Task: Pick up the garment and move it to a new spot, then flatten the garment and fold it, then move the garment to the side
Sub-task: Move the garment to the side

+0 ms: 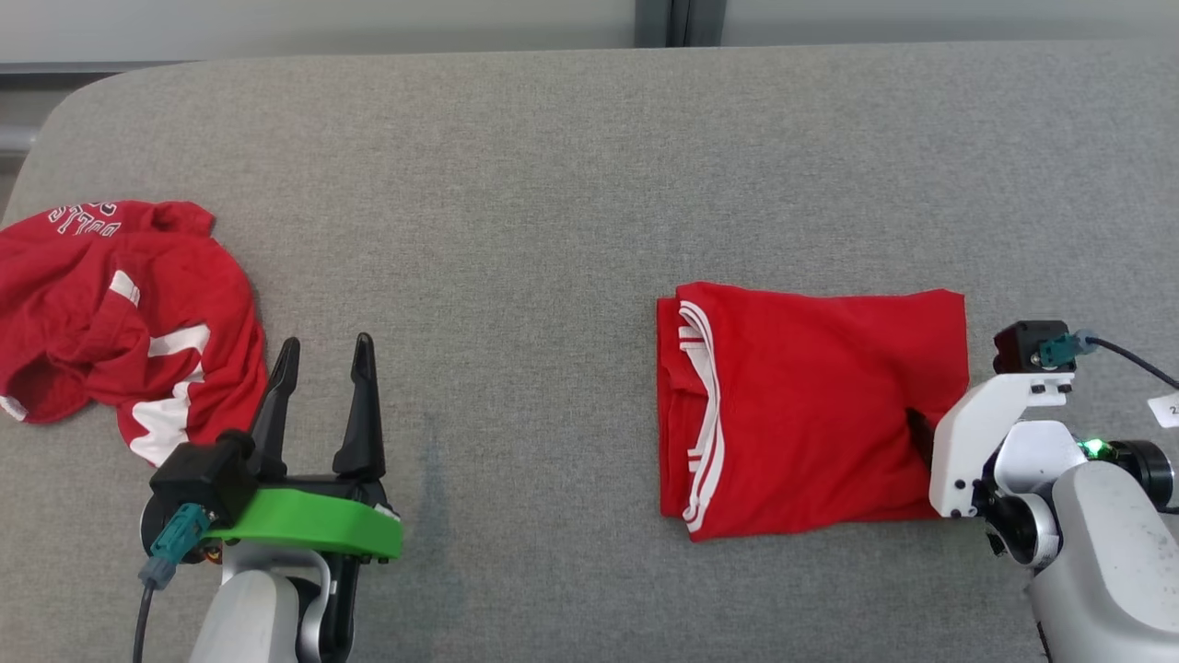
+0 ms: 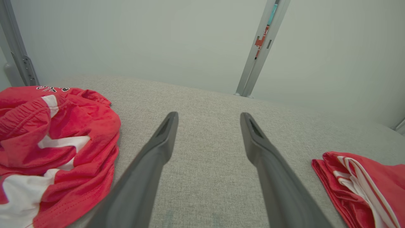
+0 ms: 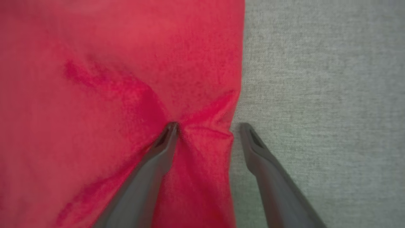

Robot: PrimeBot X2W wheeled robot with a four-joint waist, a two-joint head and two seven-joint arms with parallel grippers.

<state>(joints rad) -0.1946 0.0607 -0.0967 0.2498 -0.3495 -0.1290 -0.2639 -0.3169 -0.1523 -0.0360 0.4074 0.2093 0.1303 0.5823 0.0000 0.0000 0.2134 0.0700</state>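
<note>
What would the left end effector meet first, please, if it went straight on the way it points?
Probably bare grey surface: the left end effector points between the crumpled garment and the folded garment, touching neither.

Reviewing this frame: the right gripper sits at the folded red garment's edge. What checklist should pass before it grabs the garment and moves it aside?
1. Folded red garment with white stripes lies flat and tidy: ok.
2. Right gripper open, straddling the garment's right edge, one finger on cloth, the other on the grey fabric table: ok.
3. Cloth gripped: not ok, jaws stand open.
4. All folded layers between the fingers: cannot tell.
5. Left gripper open, holding nothing, beside the crumpled red-and-white garment: ok.
</note>
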